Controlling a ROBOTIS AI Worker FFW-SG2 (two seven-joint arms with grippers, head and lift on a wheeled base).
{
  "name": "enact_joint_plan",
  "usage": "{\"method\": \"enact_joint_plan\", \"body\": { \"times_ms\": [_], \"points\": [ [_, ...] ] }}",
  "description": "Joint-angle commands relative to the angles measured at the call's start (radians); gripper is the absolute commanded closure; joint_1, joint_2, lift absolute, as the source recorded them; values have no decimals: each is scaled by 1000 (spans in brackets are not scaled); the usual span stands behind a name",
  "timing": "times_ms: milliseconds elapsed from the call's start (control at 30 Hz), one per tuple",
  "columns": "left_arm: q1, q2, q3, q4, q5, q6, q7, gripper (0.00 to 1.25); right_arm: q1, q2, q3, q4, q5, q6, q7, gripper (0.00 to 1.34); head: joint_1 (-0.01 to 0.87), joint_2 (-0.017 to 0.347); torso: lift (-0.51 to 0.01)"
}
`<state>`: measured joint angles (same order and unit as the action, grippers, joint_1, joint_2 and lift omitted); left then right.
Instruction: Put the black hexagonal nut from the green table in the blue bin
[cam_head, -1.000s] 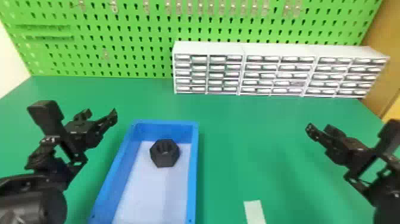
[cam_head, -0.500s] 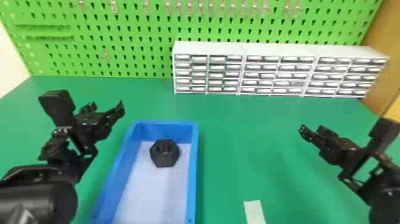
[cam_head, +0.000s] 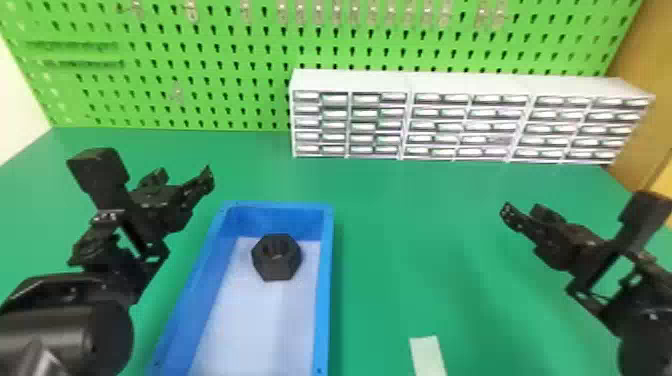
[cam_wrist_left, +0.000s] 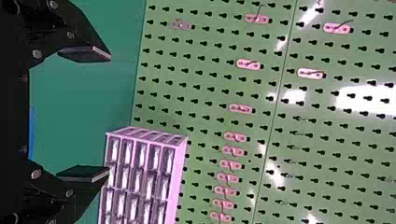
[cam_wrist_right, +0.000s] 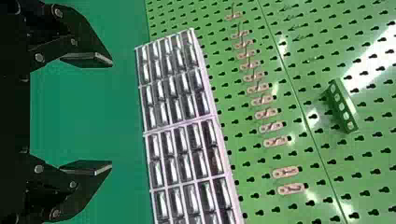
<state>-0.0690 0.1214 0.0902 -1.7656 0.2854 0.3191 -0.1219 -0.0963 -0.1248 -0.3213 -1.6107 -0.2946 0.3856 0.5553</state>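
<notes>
Left fingers (cam_head: 199, 185), right fingers (cam_head: 516, 218) shifted inward, both spread, nut (cam_head: 276, 265) apart in blue bin (cam_head: 324, 290)

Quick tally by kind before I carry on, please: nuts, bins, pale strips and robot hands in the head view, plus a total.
Black hexagonal nut, inside the bin: 1
Blue bin: 1
Pale strip, to the right of the bin: 1
Robot hands, left hand and right hand, both open: 2
Total: 5
</notes>
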Motion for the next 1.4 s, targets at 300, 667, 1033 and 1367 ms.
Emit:
{"method": "enact_joint_plan", "body": {
  "times_ms": [300, 667, 1033, 1367],
  "points": [
    [2, 0, 5, 0, 9, 0, 1, 397, -5, -10, 10, 0, -9, 3, 0, 487, 666, 32, -100],
    [-3, 0, 9, 0, 9, 0, 1, 397, -5, -12, 10, 0, -9, 6, 0, 487, 666, 32, -100],
    [-3, 0, 9, 0, 11, 0, 1, 397, -5, -15, 14, 0, -11, 7, 0, 487, 666, 32, -100],
    [-3, 0, 9, 0, 11, 0, 1, 397, -5, -15, 14, 0, -11, 7, 0, 487, 666, 32, -100]
  ]
}}
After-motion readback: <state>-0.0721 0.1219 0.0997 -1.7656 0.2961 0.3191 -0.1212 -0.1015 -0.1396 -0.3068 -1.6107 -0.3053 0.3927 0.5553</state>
